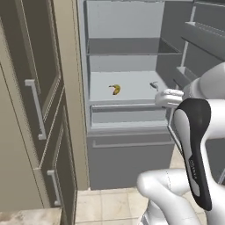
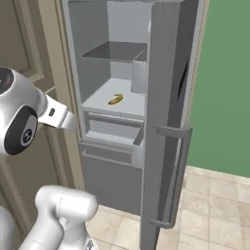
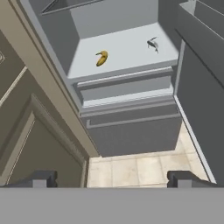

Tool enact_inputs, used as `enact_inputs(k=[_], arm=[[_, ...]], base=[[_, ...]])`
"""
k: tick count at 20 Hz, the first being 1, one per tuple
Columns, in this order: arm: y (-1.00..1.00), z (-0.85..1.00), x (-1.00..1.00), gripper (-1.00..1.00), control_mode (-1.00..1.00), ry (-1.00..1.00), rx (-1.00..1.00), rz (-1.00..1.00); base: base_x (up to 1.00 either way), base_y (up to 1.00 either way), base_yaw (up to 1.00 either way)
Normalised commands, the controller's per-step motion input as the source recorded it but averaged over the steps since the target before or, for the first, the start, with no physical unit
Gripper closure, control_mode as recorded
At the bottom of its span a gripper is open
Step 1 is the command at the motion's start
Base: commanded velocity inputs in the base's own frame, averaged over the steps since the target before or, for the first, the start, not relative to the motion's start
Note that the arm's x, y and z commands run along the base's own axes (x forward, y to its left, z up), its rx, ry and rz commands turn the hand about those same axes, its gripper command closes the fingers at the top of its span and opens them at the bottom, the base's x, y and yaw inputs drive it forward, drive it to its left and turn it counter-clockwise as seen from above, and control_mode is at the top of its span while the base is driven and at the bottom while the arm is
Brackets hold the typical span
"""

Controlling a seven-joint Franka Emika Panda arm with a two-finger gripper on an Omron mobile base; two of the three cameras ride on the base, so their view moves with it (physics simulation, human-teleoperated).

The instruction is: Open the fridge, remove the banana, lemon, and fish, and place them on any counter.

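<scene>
The fridge (image 1: 123, 22) stands open, its door (image 2: 163, 73) swung out to the right. On the middle shelf lies the banana (image 1: 115, 89) (image 2: 115, 99) (image 3: 102, 58), curved and yellow. The thin silver fish (image 1: 154, 85) (image 3: 153, 44) rests near the same shelf's right end. The lemon is out of view. My gripper (image 3: 113, 179) is open and empty, held in front of the fridge, well short of the shelf and looking down at it and the lower drawer front (image 3: 131, 131). A corner of speckled counter (image 1: 26, 216) shows at the bottom left.
Beige panelled cabinets (image 1: 39, 110) with bar handles stand just left of the fridge. The open door with its shelves (image 1: 206, 35) and grey bar handle (image 2: 178, 176) bounds the right side. Tiled floor (image 3: 140, 168) lies below; a green wall (image 2: 224, 83) is beyond the door.
</scene>
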Motion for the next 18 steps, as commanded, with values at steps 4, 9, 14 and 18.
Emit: enact_inputs(k=[4,9,14,18], arm=[[0.0,0.0,0.0,-1.0,1.0,0.0,0.0,0.0],[0.0,0.0,0.0,-1.0,1.0,0.0,0.0,0.0],[0.0,0.0,0.0,-1.0,1.0,0.0,0.0,0.0],[0.0,0.0,0.0,-1.0,1.0,0.0,0.0,0.0]], base=[[0.48,0.0,-0.1],[0.41,0.0,-0.16],[0.54,0.11,-0.17],[0.74,0.09,-0.16]])
